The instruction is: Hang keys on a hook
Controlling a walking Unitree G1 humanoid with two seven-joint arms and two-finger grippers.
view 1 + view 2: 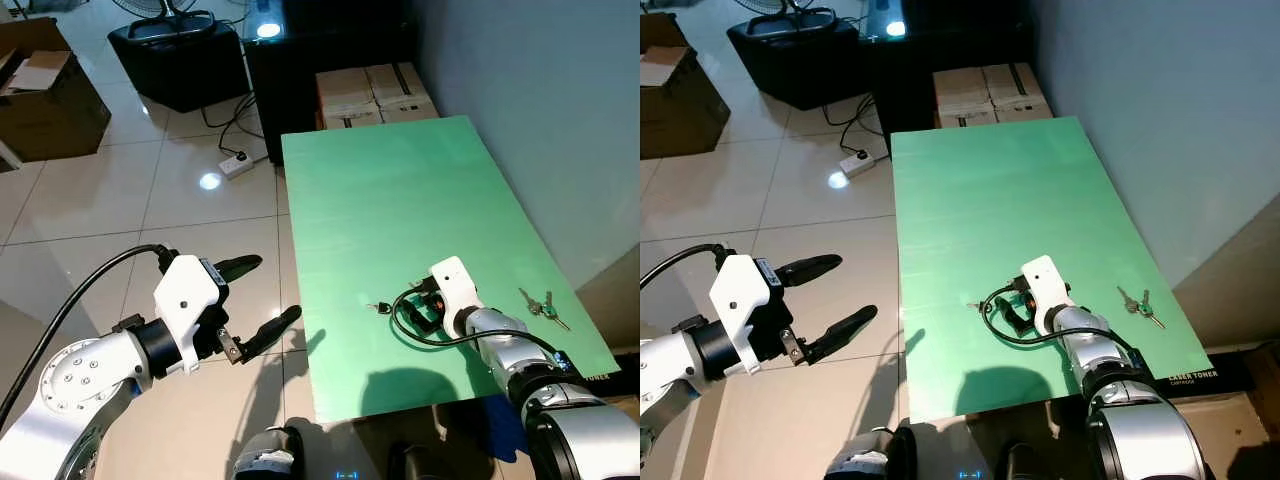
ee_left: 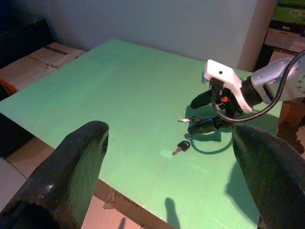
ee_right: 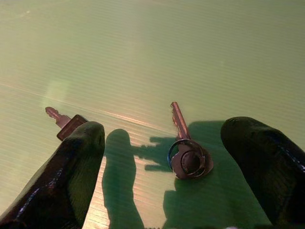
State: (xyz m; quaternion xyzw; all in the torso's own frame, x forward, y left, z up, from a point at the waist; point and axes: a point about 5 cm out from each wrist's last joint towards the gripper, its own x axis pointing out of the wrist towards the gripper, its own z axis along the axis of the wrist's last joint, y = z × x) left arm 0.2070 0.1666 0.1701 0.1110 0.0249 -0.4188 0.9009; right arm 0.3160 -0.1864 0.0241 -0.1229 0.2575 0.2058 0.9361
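Above the green table (image 1: pixel 400 200) my right gripper (image 1: pixel 418 302) hovers low and open. A silver key on a ring (image 3: pixel 183 155) lies flat between its black fingers (image 3: pixel 71 176). Just beyond one fingertip lies a small black-headed key (image 1: pixel 380 307), also visible as the black-headed key (image 3: pixel 66 124). A second bunch of keys with a green head (image 1: pixel 543 306) sits near the table's right edge. My left gripper (image 1: pixel 274 289) hangs open over the floor, left of the table, holding nothing.
A grey wall runs along the table's right side. Cardboard boxes (image 1: pixel 375 95) and a black cabinet (image 1: pixel 300 60) stand behind the table. A power strip (image 1: pixel 236 165) with cables lies on the tiled floor, and another cardboard box (image 1: pixel 45 95) is far left.
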